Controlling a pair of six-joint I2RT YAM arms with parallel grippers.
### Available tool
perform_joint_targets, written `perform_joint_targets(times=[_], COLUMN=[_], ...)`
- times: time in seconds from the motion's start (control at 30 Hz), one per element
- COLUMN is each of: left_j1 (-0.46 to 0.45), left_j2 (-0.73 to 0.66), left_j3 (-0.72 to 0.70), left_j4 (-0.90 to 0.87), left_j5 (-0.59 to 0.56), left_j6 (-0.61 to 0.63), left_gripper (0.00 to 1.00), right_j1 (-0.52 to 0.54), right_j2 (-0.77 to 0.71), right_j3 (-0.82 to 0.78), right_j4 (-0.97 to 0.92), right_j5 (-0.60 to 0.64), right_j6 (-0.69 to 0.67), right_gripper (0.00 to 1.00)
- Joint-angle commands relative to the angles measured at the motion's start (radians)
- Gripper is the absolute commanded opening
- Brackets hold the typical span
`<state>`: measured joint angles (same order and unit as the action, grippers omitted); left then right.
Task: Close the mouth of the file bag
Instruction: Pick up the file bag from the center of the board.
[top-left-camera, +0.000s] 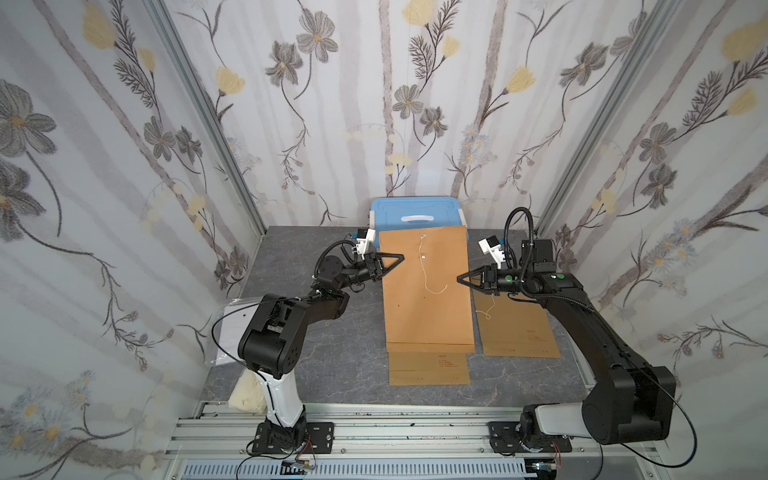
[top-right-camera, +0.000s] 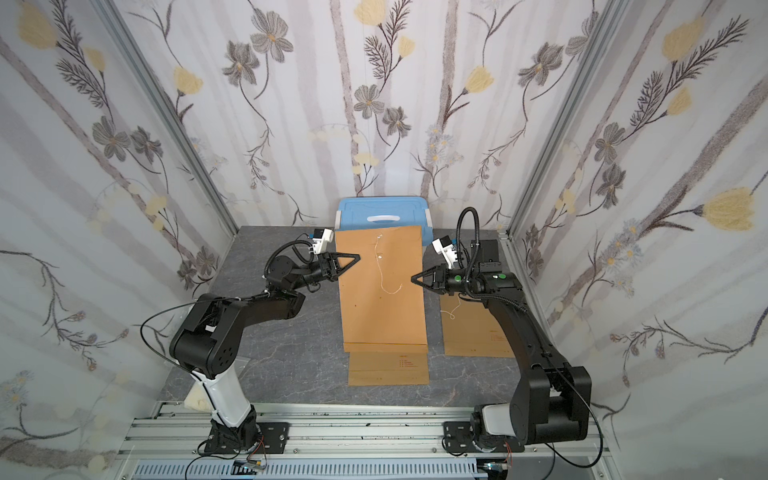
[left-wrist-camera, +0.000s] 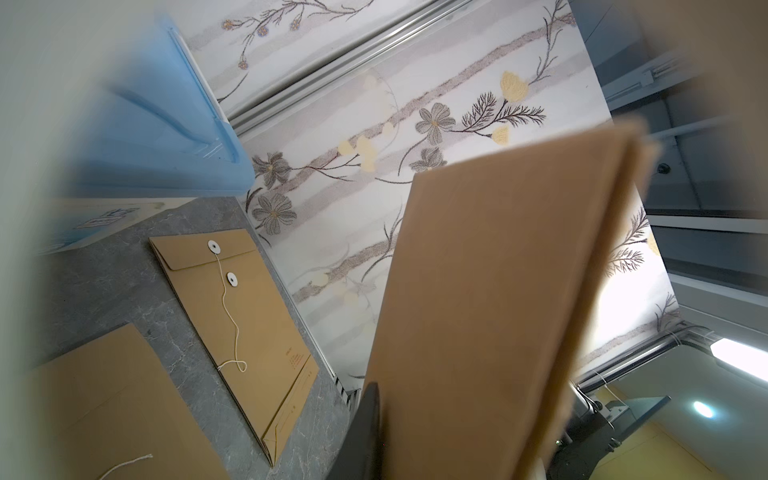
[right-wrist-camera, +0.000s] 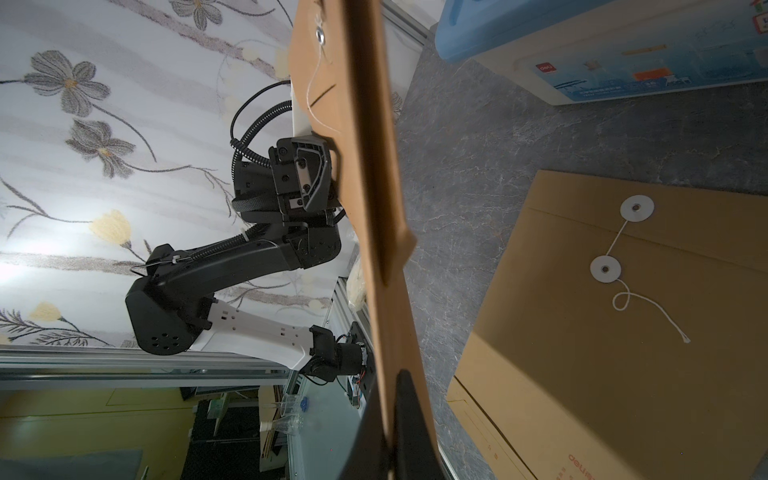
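**Aloft between two grippers: the file bag over the middle of the desk**

Brown file bag (top-left-camera: 428, 307) held lengthwise above the middle of the desk (top-left-camera: 340, 353), its mouth end toward the far edge and its face turned upward. In both top views it hides the front of the blue-lidded box (top-left-camera: 415, 212), which stands at the middle of the far edge.

Right gripper (top-left-camera: 460, 279): closed on the bag's right edge. The right wrist view shows the edge pinched between its two dark fingers (right-wrist-camera: 409, 424).

Left gripper (top-left-camera: 400, 257): its jaws straddle the bag's left edge, closer to the mouth than the right gripper's hold. One finger (left-wrist-camera: 368, 432) lies against the paper in the left wrist view and the other is hidden behind the bag. Whether the jaws press on the bag cannot be told.

Two small round buttons (top-left-camera: 422, 257) sit one behind the other near the mouth. A pale string (top-left-camera: 426, 278) runs down from them and lies loose on the bag's face, its free end curled toward the right edge.

Second bag (top-left-camera: 519, 332): flat on the desk beside the right edge, partly under the right arm. Its flap is folded down and its own string lies slack on its face.

Third bag (top-left-camera: 428, 368): flat near the middle of the near edge. Its far part is covered, in the top views, by the held bag.
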<state>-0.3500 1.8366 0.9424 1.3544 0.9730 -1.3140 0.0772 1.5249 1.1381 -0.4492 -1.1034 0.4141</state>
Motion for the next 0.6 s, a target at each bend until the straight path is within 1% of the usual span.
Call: perform_joint_targets(times=[0.0, 0.03, 0.07, 0.1, 0.2, 0.33, 0.43, 0.5, 0.57], left_j1=[-0.003, -0.003, -0.003, -0.003, -0.003, -0.002, -0.001, 0.002, 0.002], left_j2=[-0.009, -0.012, -0.013, -0.014, -0.020, -0.041, -0.047, -0.050, -0.051], left_j3=[0.003, -0.002, -0.006, -0.011, -0.013, -0.023, -0.032, -0.037, -0.038], left_j4=[0.007, -0.001, -0.004, -0.003, -0.002, -0.058, -0.067, -0.076, -0.079], left_j5=[0.031, 0.028, 0.025, 0.023, 0.023, 0.015, 0.011, 0.013, 0.014], left_j6=[-0.007, 0.000, 0.005, 0.007, 0.009, 0.050, 0.063, 0.072, 0.076], left_gripper=[0.29, 0.35, 0.36, 0.36, 0.32, 0.33, 0.30, 0.35, 0.36], right_j1=[0.000, -0.001, -0.002, -0.002, -0.004, -0.009, -0.012, -0.017, -0.019], right_j2=[-0.007, -0.012, -0.012, -0.014, -0.013, -0.013, -0.011, -0.011, -0.011], right_j3=[-0.007, -0.011, -0.011, -0.011, -0.012, -0.028, -0.034, -0.040, -0.043], right_j4=[0.069, 0.081, 0.083, 0.083, 0.084, 0.113, 0.111, 0.113, 0.117], right_j5=[-0.026, -0.026, -0.026, -0.023, -0.023, -0.030, -0.031, -0.027, -0.036], right_j6=[0.021, 0.030, 0.031, 0.031, 0.030, 0.049, 0.048, 0.048, 0.046], right_gripper=[0.00, 0.00, 0.00, 0.00, 0.00, 0.00, 0.00, 0.00, 0.00])
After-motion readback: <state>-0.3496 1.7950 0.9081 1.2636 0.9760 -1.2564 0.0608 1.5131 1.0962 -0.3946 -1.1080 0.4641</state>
